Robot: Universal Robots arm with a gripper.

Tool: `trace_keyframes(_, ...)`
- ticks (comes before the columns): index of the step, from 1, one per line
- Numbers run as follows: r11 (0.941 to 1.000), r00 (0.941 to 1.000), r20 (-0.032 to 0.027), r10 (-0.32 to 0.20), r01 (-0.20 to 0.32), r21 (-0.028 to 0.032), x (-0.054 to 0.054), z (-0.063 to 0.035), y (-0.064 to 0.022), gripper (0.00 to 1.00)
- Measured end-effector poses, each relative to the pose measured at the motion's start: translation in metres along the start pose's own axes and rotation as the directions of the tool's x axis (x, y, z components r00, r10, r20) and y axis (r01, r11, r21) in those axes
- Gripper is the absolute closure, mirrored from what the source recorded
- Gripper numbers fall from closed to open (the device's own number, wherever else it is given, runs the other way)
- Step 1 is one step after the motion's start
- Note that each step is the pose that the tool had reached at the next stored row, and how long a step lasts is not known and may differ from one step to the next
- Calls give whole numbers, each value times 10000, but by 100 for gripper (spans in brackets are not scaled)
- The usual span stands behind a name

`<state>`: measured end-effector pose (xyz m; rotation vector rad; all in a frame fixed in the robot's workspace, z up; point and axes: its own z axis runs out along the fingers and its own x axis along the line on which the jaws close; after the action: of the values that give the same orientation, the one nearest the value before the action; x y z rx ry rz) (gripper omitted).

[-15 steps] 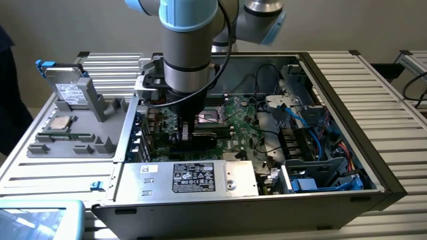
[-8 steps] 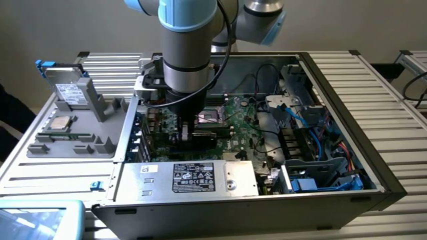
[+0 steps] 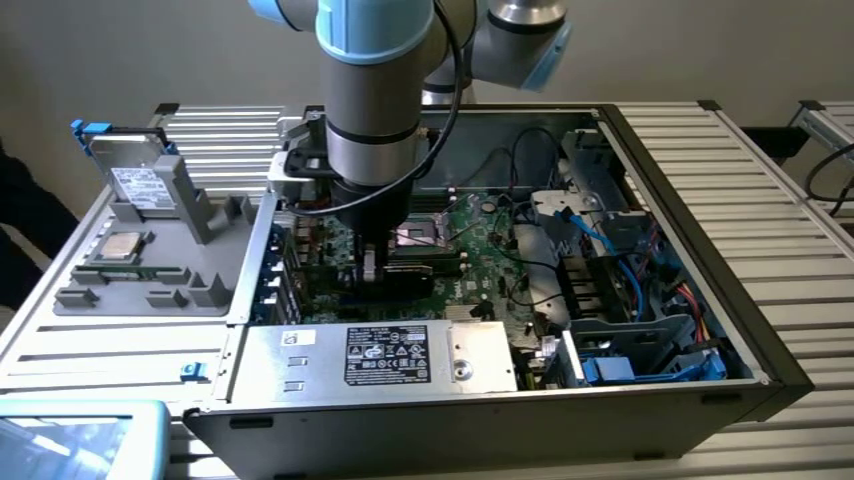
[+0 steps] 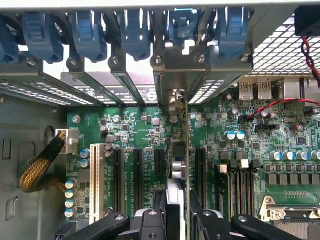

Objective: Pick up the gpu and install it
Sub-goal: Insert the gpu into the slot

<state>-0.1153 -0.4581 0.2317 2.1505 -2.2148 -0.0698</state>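
My gripper (image 3: 370, 268) reaches down into the open computer case (image 3: 747, 330), over the green motherboard (image 3: 474, 250). It is shut on the gpu (image 3: 408, 273), a dark card held on edge low over the board. In the wrist view the gpu (image 4: 177, 167) runs edge-on between my two black fingers (image 4: 155, 215), its metal bracket end (image 4: 172, 100) up against the case's rear slot openings. The gripper (image 4: 176, 212) holds the card near its middle. The card stands in line with a long black expansion slot (image 4: 200, 175); whether its edge is in the slot I cannot tell.
Blue slot latches (image 4: 135, 30) line the case's rear wall. Other black slots (image 4: 137, 175) and a white slot (image 4: 95, 180) lie beside the card. A yellow braided cable (image 4: 40, 172) is nearby. A grey tray (image 3: 147, 270) outside the case holds a hard drive (image 3: 138, 180).
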Motion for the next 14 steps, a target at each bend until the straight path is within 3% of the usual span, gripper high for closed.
trace_keyframes(2,10000,10000,4,2,-2,0,0,0,2,64)
trace_keyframes(4,10000,10000,8,6,-6,4,-1,-1,3,64)
trace_keyframes(5,10000,10000,6,0,0,4,-1,-6,1,58)
trace_keyframes(7,10000,10000,3,-1,1,3,0,-34,2,58)
trace_keyframes(14,10000,10000,-3,-1,1,4,2,-344,23,58)
